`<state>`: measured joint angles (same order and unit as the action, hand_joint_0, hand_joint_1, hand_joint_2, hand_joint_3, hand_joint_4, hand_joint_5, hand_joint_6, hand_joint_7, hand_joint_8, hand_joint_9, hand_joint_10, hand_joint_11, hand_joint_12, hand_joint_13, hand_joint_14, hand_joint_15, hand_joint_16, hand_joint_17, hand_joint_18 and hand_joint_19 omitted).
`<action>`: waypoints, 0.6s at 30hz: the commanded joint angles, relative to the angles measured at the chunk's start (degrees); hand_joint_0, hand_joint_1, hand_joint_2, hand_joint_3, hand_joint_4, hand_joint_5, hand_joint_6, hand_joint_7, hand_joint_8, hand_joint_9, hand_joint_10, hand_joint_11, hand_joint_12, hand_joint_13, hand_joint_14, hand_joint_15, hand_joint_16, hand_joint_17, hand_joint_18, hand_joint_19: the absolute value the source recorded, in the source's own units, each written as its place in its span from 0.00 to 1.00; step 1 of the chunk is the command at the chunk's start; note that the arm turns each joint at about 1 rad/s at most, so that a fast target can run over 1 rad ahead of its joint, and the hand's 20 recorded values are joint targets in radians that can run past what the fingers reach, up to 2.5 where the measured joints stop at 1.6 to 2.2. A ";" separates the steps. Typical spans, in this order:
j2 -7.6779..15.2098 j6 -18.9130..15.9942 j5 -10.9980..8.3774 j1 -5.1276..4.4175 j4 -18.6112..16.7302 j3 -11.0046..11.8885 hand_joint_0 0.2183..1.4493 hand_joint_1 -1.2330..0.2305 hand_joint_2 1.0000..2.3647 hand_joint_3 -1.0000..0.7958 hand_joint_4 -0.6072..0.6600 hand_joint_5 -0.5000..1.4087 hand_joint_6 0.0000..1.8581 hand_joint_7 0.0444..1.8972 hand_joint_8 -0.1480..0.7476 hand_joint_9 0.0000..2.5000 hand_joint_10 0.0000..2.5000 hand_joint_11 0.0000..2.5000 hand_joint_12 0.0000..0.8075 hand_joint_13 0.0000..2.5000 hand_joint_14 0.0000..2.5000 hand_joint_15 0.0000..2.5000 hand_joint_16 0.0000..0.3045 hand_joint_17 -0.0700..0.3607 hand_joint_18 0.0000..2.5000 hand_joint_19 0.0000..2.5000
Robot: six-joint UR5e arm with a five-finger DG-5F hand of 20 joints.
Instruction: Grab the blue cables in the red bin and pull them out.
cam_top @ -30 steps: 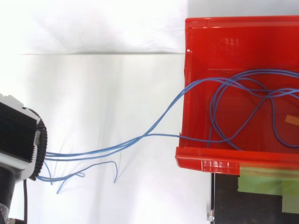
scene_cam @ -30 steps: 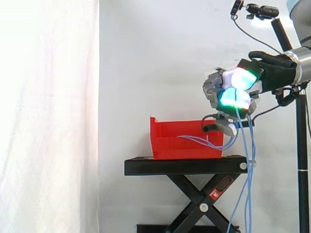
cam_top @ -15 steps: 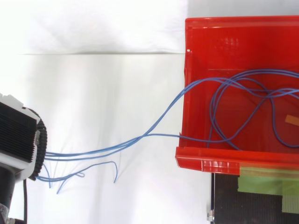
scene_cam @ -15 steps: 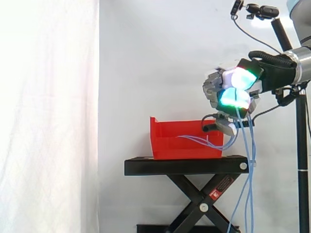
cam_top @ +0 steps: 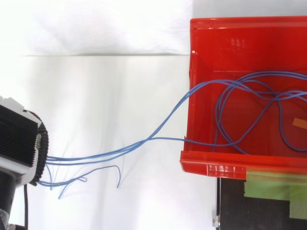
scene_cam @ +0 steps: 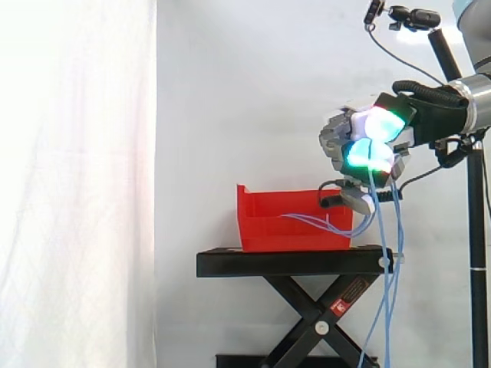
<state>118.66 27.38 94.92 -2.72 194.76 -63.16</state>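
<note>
Stand (scene_cam: 291, 262) of black metal bears the red bin (scene_cam: 265, 227). Above the bin's right end the hand (scene_cam: 345, 142) curls its fingers around the blue cables (cam_top: 158, 136), which trail from loops inside the bin over its rim.

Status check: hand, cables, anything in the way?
Hand shut on cables, raised beside bin. Cables partly out over the rim, loops lying in bin. No obstruction seen.
</note>
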 commanded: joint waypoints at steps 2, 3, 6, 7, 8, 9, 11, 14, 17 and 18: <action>0.00 0.00 0.00 0.00 0.00 0.05 0.63 0.22 0.00 0.00 0.44 0.63 0.55 0.25 0.35 0.41 0.58 0.59 0.32 0.52 0.29 0.67 0.14 0.39 0.38 0.33; 0.00 0.00 0.00 0.00 0.00 -0.04 0.63 0.22 0.00 0.00 0.44 0.63 0.55 0.24 0.34 0.41 0.58 0.59 0.33 0.52 0.29 0.67 0.14 0.39 0.38 0.33; 0.00 0.00 0.00 0.00 0.00 -0.04 0.63 0.22 0.00 0.00 0.44 0.63 0.55 0.25 0.35 0.41 0.58 0.59 0.33 0.52 0.30 0.67 0.14 0.39 0.38 0.33; 0.00 0.00 0.00 0.00 0.00 0.05 0.63 0.23 0.00 0.00 0.44 0.63 0.55 0.25 0.35 0.41 0.58 0.59 0.33 0.52 0.30 0.67 0.14 0.39 0.38 0.33; 0.00 0.09 -0.17 0.00 0.00 -0.04 0.63 0.22 0.00 0.00 0.44 0.63 0.55 0.25 0.34 0.41 0.58 0.59 0.32 0.52 0.30 0.67 0.14 0.39 0.38 0.33; 0.08 0.00 -0.17 0.00 0.00 0.05 0.63 0.22 0.00 0.00 0.44 0.63 0.55 0.25 0.34 0.41 0.58 0.59 0.32 0.52 0.30 0.67 0.14 0.39 0.38 0.33; 0.00 0.00 0.00 0.00 0.00 0.05 0.63 0.22 0.00 0.00 0.44 0.63 0.55 0.25 0.34 0.41 0.58 0.59 0.32 0.51 0.30 0.66 0.14 0.39 0.38 0.33; 0.00 0.00 -0.17 0.00 0.00 -0.04 0.63 0.23 0.00 0.00 0.44 0.63 0.55 0.24 0.34 0.41 0.57 0.59 0.33 0.51 0.30 0.66 0.14 0.39 0.38 0.33; 0.00 0.00 0.00 0.00 0.00 0.05 0.63 0.22 0.00 0.00 0.44 0.63 0.55 0.24 0.35 0.41 0.57 0.59 0.33 0.51 0.29 0.66 0.14 0.39 0.38 0.33; 0.00 0.00 -0.17 0.00 0.00 -0.04 0.63 0.22 0.00 0.00 0.44 0.63 0.55 0.24 0.34 0.41 0.57 0.59 0.32 0.51 0.29 0.66 0.14 0.39 0.38 0.33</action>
<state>118.67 27.38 94.89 -2.73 194.76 -63.15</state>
